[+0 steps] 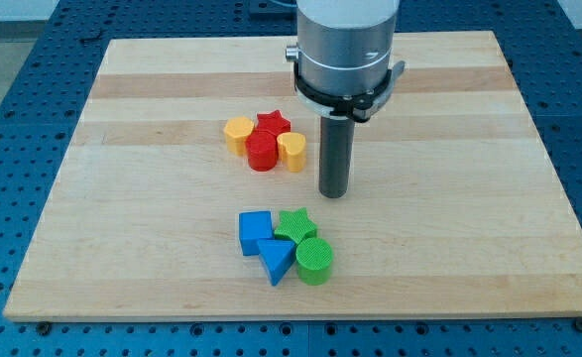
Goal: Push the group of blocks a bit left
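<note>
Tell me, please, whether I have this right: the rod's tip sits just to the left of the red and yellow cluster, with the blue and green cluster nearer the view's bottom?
Not quite: in the camera view my tip sits just to the right of the red and yellow cluster, not its left. The blue and green cluster does lie nearer the view's bottom.

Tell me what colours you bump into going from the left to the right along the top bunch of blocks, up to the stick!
Yellow hexagon block → red cylinder → yellow heart-shaped block → my tip, just to the view's right of the bunch. The red star sits behind, between them, so I skip it.
</note>
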Action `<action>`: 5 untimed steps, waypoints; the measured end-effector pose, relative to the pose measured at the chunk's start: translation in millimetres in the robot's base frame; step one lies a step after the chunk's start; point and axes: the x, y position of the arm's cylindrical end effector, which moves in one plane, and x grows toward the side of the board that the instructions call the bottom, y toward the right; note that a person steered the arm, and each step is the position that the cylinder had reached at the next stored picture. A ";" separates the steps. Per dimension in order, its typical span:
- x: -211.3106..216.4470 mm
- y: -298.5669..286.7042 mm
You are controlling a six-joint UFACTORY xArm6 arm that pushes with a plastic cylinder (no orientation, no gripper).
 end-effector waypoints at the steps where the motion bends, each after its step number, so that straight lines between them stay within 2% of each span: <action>1: 15.1 38.7; 2: 51.1 49.8; 3: 85.0 36.1; 4: 109.1 -2.8; 5: 111.1 -51.0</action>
